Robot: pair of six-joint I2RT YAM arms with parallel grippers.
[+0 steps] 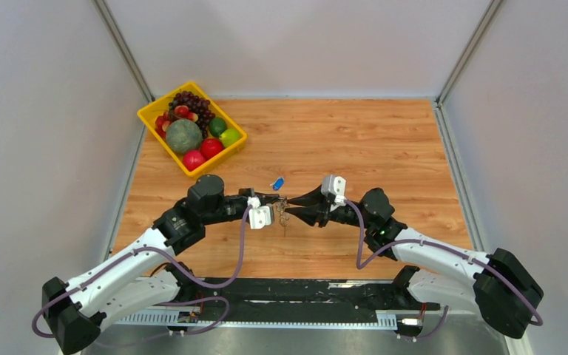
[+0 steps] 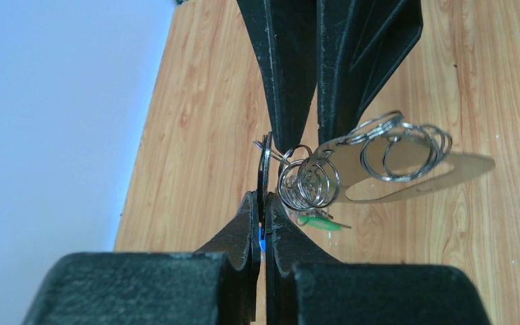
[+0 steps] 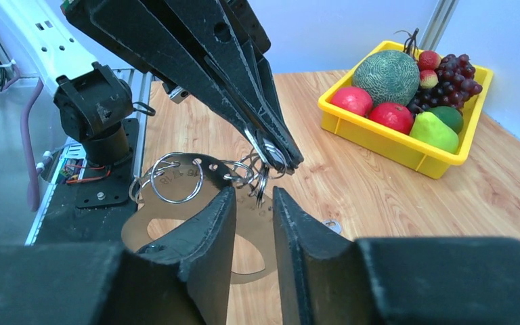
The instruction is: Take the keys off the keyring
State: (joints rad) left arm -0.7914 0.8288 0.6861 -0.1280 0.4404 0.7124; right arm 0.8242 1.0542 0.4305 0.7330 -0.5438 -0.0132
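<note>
**A:** What is shown from above?

**B:** The left gripper and the right gripper are seen tip to tip. The keyring bunch is hung between them, clear of the table. One blue tag is seen on the wood just beyond the left fingertips. One yellow basket is set well beyond that. In it are counted one melon, several red fruits, two green ones and one bunch of grapes.

**A:** And from the left wrist?

**B:** Its jaws are closed narrow on a thin metal loop, seen edge-on. Just past the tips about five small split rings are crowded. Three or four more are threaded on one flat metal plate. One green tag is hung below. No plainly cut key can be made out.

**A:** From the right wrist?

**B:** Its jaws are held part-way apart, with rings at the gap. Whether anything is pinched cannot be told. One large ring is threaded through the plate, left of the fingers. One small metal piece is seen on the table just beyond the right finger.

**A:** How is the step best done?

**B:** The loop should probably be kept pinned by the left gripper. A single piece should be taken by the right and worked round the coil to its split end. Small turns are advised, so the whole bunch is not tugged free.
</note>
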